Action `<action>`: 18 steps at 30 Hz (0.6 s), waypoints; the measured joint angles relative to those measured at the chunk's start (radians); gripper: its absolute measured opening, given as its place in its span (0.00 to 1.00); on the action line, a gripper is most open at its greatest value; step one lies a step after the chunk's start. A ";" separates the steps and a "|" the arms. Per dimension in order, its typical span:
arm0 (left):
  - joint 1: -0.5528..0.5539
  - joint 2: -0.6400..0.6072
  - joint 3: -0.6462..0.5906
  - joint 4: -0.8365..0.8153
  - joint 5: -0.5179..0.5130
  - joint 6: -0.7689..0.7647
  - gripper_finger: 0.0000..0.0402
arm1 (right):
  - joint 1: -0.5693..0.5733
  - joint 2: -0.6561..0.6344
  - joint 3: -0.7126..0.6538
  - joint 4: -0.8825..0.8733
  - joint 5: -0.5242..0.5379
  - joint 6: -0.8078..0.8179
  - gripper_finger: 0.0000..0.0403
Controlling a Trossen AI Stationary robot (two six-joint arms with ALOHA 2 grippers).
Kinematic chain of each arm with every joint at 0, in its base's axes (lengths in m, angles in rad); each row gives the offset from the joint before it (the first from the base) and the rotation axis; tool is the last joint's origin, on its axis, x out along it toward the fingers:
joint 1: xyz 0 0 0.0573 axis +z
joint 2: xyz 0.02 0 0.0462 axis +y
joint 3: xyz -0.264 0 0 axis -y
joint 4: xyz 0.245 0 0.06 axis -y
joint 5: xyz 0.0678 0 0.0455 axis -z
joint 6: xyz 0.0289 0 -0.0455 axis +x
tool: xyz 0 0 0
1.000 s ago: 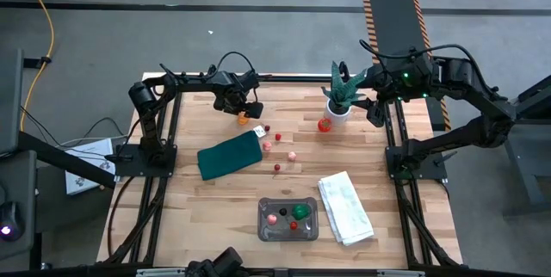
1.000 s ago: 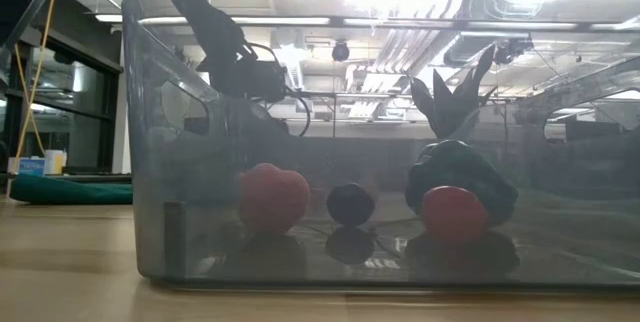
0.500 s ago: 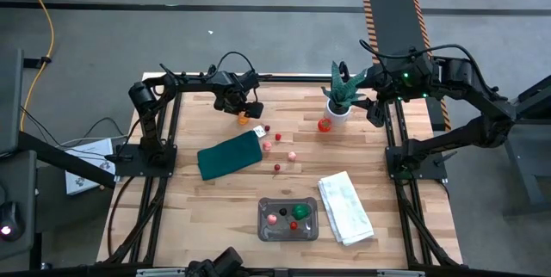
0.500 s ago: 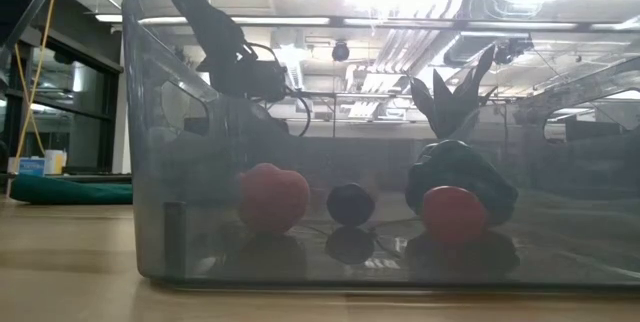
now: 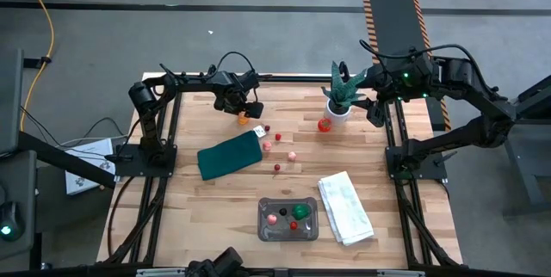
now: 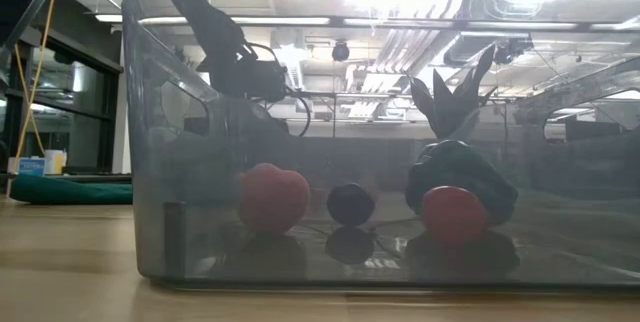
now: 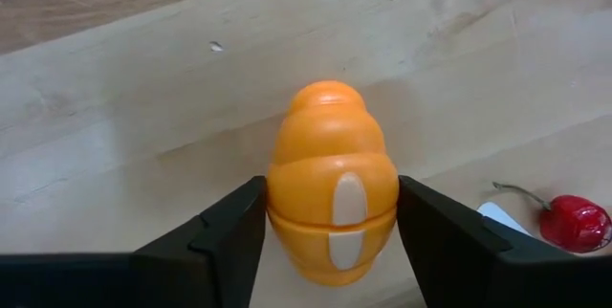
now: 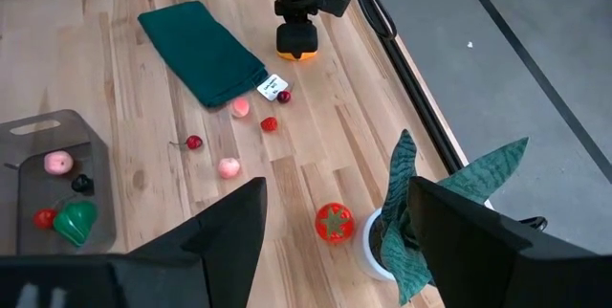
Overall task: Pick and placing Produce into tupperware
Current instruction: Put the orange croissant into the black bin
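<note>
My left gripper [image 5: 244, 115] points down at the far left of the table and is shut on an orange ridged toy vegetable [image 7: 330, 188]. More produce lies loose on the wood: a red tomato [image 5: 324, 125], pink pieces [image 5: 292, 156] and cherries [image 5: 277, 168]. The clear grey tupperware [image 5: 263, 225] stands near the front edge. It holds a pink piece [image 5: 272, 218], a dark one [image 5: 283, 212], a green one [image 5: 300, 211] and a red one [image 5: 294, 224]. My right gripper [image 8: 335, 241] waits open, raised over the far right corner. My left gripper pinches the orange vegetable between its two fingers, one on each side of its wide lower half [image 7: 277, 203]. The fingers come from above, pointing down. In the right wrist view the piece [image 8: 297, 44] sits under the gripper at the table top; whether it is lifted, I cannot tell.
A dark green cloth [image 5: 230, 154] lies just nearer than my left gripper. A folded white towel [image 5: 345, 207] lies right of the tupperware. A spiky potted plant [image 5: 338, 101] stands at the far right by the tomato. A small white tag [image 8: 271, 87] lies by the cloth.
</note>
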 joint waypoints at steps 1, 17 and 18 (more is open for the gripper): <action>0.000 0.000 0.000 0.000 0.000 0.000 0.53 | 0.000 0.000 0.000 0.000 0.000 0.000 0.61; 0.000 0.000 0.000 0.000 0.000 0.000 0.53 | 0.000 0.000 0.000 0.000 0.000 0.003 0.61; 0.000 0.000 0.000 0.000 0.000 0.000 0.53 | 0.000 0.000 0.000 0.000 0.000 0.003 0.61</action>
